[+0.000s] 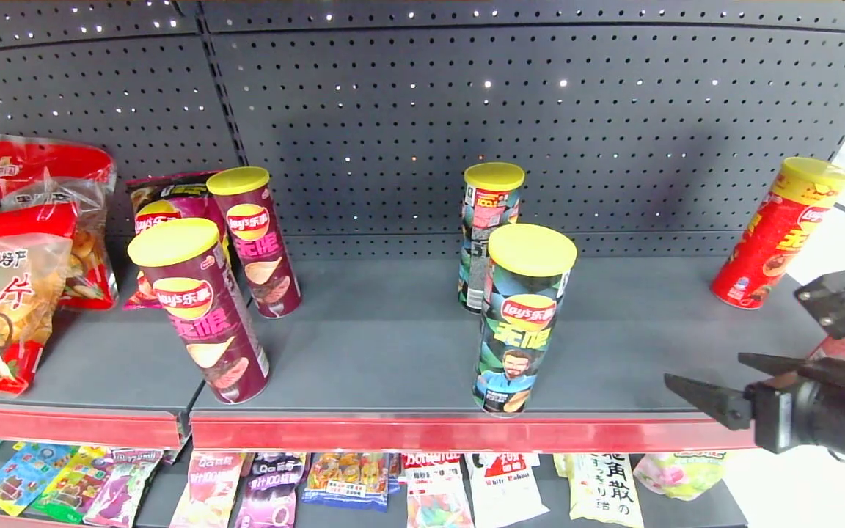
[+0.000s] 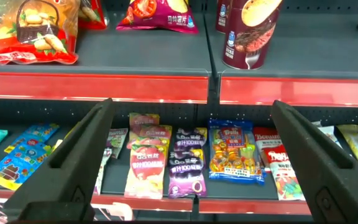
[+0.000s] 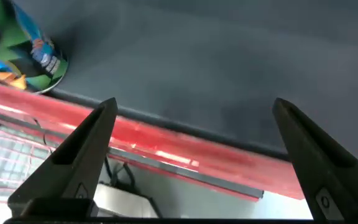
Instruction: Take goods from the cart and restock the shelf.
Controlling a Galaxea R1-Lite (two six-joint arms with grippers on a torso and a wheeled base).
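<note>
Two purple chip cans (image 1: 199, 308) (image 1: 255, 238) stand at the left of the grey shelf (image 1: 393, 330), and two green-and-black cans (image 1: 521, 315) (image 1: 488, 227) stand mid-shelf. A red can (image 1: 778, 231) sits at the far right by the back panel. My right gripper (image 1: 723, 381) hangs open and empty just in front of the shelf's red front edge (image 3: 185, 146), to the right of the front green can (image 3: 23, 56). My left gripper (image 2: 192, 106) is open and empty, below the shelf's front edge, facing the lower shelf; a purple can's base (image 2: 247, 43) shows above it.
Red snack bags (image 1: 12, 293) and a purple bag (image 1: 162, 202) fill the shelf's left end. Bare shelf lies between the can groups and right of the green cans. Several candy packets (image 2: 185, 165) lie on the lower shelf. A perforated panel (image 1: 540, 110) backs the shelf.
</note>
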